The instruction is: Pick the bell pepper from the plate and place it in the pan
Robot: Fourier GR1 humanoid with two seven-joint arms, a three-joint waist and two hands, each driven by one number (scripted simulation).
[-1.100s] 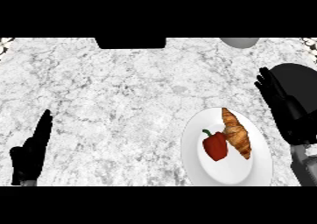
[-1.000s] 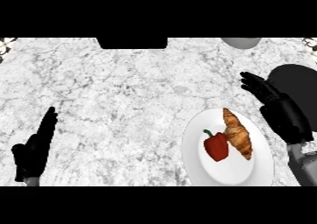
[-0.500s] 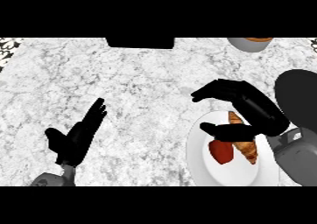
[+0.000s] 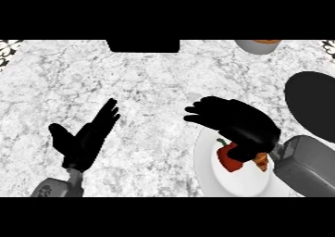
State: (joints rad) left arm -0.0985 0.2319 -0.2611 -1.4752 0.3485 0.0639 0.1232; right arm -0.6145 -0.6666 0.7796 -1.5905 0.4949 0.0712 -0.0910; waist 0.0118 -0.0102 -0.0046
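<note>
A red bell pepper (image 4: 228,158) with a green stem lies on a white plate (image 4: 225,183) at the lower right, next to a croissant (image 4: 262,161) that is mostly hidden. My right hand (image 4: 238,121) hovers over the plate's upper part, fingers spread and slightly bent toward the left, thumb reaching down beside the pepper; it holds nothing that I can see. The black pan (image 4: 316,105) sits at the right edge, partly cut off. My left hand (image 4: 85,137) rests open at the lower left, fingers pointing up and right.
A grey bowl (image 4: 257,45) with something orange stands at the back right. A black rectangular object (image 4: 143,45) sits at the counter's far edge. Patterned tile shows at both top corners. Bare marble stretches between the two hands.
My right hand has swung left from over the pan to above the plate, now covering most of the croissant. The left hand has risen and shifted toward the centre. The view has moved.
</note>
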